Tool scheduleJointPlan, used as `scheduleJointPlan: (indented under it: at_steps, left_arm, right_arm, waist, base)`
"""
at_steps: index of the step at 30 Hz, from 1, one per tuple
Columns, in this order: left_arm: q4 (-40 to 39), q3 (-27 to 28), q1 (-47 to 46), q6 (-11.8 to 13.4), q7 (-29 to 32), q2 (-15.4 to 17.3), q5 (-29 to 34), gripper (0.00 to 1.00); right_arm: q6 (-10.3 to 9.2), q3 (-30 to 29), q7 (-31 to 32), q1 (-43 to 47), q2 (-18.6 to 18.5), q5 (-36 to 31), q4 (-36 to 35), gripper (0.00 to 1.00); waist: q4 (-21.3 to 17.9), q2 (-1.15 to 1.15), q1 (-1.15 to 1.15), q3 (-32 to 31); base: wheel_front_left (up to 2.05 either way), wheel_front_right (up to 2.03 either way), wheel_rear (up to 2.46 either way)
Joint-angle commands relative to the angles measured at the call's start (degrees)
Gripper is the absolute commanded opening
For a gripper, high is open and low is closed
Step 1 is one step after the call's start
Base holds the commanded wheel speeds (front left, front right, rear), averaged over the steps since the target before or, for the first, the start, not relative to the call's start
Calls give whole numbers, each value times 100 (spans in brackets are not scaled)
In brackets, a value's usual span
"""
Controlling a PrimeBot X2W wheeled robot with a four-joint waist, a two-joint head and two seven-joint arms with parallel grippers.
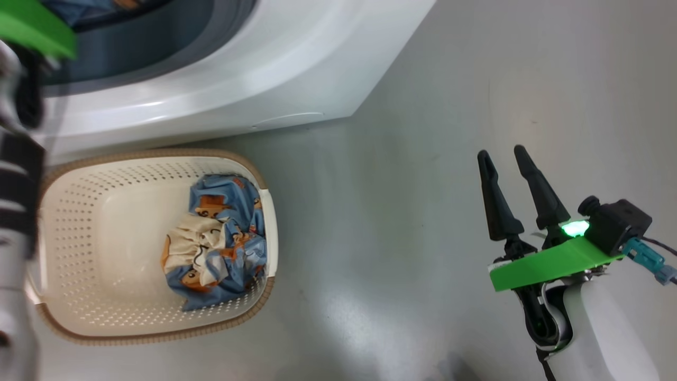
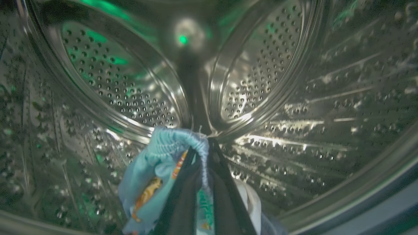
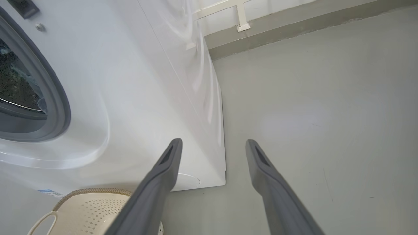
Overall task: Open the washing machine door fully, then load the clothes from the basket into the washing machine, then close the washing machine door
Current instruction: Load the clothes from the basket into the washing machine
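The white washing machine [image 1: 238, 79] stands with its opening uncovered; the washing machine door is out of view. My left arm [image 1: 16, 159] reaches up into that opening. Inside the perforated steel drum [image 2: 130, 98], my left gripper [image 2: 204, 142] is shut on a light-blue piece of the clothes [image 2: 156, 163], which hangs from the fingertips. More of the clothes [image 1: 217, 238] lie bunched in the right end of the cream basket [image 1: 158, 154] on the floor before the machine. Over bare floor to the right, my right gripper [image 1: 502, 153] stands open and holds nothing.
The machine's lower right corner [image 3: 223, 176] meets the grey floor [image 1: 423, 264], which stretches right of the basket [image 3: 94, 209]. A wall base with a white bracket [image 3: 243, 26] lies beyond the machine. The grey gasket [image 3: 55, 98] rings the opening.
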Motion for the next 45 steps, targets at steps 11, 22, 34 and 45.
scheduleJointPlan:
  at_steps: [11,22,34,45]
  left_arm:
    - [572,101,-109,-14,-30,321,533,0]
    - [1810,-561,-464,-14,249,330,163,100]
    - [1732,-864,-301,-14,9,297,-479,100]
    - [531,-380,717,-14,-29,272,-644,100]
  right_arm:
    - [14,141,-43,-27,72,92,-105,100]
    - [14,105,-43,-27,72,84,-99,100]
    - [14,32,-43,5,-3,68,-108,100]
    - [14,-47,-43,87,-155,28,-109,100]
  waist:
    - [-153,0,0,121]
    - [-43,0,0,88]
    - [101,0,0,-1]
    - [331,0,0,-213]
  base:
    - [0,0,0]
    - [0,0,0]
    - [0,0,0]
    - [0,0,0]
